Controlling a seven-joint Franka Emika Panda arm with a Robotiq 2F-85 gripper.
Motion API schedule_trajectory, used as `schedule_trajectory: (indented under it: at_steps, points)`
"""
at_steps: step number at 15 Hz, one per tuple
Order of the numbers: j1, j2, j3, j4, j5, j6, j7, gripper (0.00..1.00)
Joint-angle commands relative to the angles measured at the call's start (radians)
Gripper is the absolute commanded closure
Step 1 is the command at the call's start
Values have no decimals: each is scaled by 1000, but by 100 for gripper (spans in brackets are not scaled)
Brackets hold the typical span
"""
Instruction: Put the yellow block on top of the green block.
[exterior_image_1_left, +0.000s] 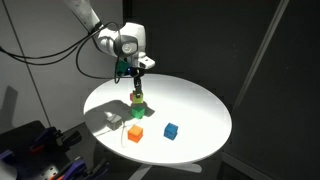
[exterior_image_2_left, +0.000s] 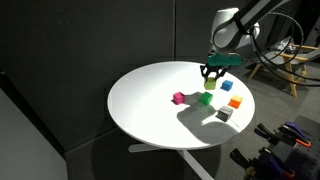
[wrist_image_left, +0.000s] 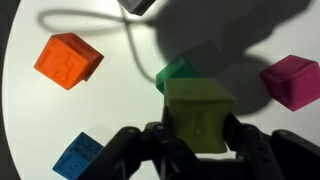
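The gripper (wrist_image_left: 198, 132) is pinching the yellow block (wrist_image_left: 198, 110), one finger on each of two opposite faces. That leaves the bottom face free to land flat. The block sits level in the grip, not tilted, which matters for a clean stack.

In the wrist view the green block (wrist_image_left: 172, 72) peeks out from behind and under the yellow one, only a corner and part of its top showing. So the carried block is over it, approx. lined up (the offset may be just the camera angle). In an exterior view the yellow block (exterior_image_1_left: 138, 98) hangs directly above the green block (exterior_image_1_left: 140, 108). There's still a clear gap between them, so they don't touch.

My read: this is the placing step and the task is nearly done. What's left is to settle the block down, then let go. Releasing early, or off-centre, could tip it off the edge.

The other blocks lie apart on the white round table (exterior_image_1_left: 200, 100): orange block (wrist_image_left: 67, 60), blue block (wrist_image_left: 78, 157), pink block (wrist_image_left: 293, 82), grey block. None is close enough to get in the fingers' way, so there's room to open w/o bumping anything.
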Motion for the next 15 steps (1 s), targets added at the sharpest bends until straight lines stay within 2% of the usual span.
schedule_trajectory:
  at_steps: [1, 15]
  points:
    - [1, -14, -4, -6, 10, -31, 13, 75]
    - [4, 49, -20, 2, 1, 90, 2, 75]
